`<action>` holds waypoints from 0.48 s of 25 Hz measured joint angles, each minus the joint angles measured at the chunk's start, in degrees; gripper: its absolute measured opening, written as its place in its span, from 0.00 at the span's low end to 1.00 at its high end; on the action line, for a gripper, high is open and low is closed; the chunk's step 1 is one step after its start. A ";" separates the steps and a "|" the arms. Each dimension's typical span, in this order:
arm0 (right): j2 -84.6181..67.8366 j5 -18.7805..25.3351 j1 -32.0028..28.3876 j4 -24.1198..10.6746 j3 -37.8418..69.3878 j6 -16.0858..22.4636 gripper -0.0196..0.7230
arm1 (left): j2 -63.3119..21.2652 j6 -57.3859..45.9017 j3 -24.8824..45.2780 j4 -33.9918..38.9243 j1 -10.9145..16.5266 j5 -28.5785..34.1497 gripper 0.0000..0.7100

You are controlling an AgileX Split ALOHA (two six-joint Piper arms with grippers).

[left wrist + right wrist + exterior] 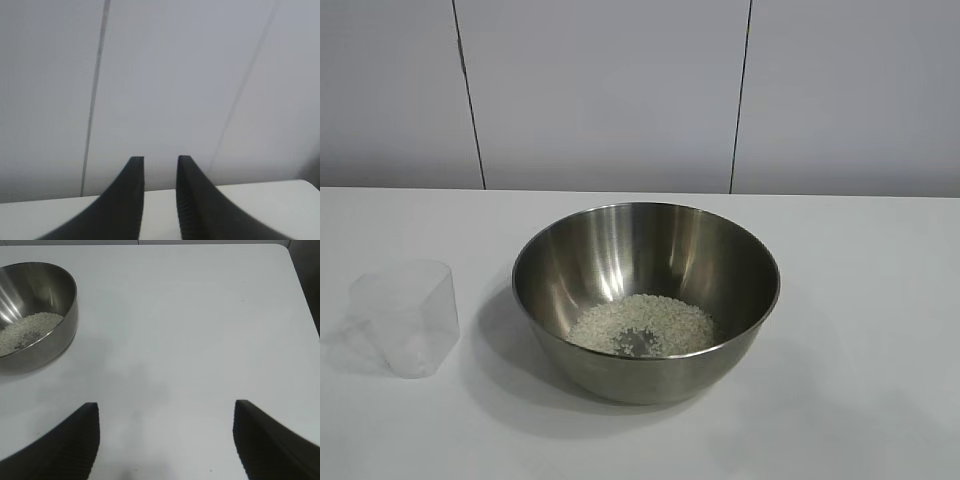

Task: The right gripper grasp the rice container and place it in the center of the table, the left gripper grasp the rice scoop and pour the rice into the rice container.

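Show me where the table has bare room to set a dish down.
Widest free patch: the table right of the rice container, out to its right edge. A bare band also runs behind the container. Tightest: the gap between the rice scoop and the container.

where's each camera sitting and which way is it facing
Exterior: off the rig, looks down across the table at the rice container and rice scoop; no arm shows.
Left wrist: raised, faces the wall; left gripper empty.
Right wrist: low, faces tabletop; right gripper open.
Exterior and right wrist share the rice.
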 joint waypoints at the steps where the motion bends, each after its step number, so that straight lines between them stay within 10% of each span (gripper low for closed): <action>1: 0.00 0.00 0.00 0.00 0.00 0.00 0.72 | -1.87 -0.07 -0.10 0.00 0.00 -2.69 0.16; 12: 0.00 0.00 0.00 0.00 0.00 0.00 0.72 | -14.60 -0.13 -0.23 0.00 -0.05 -16.64 0.14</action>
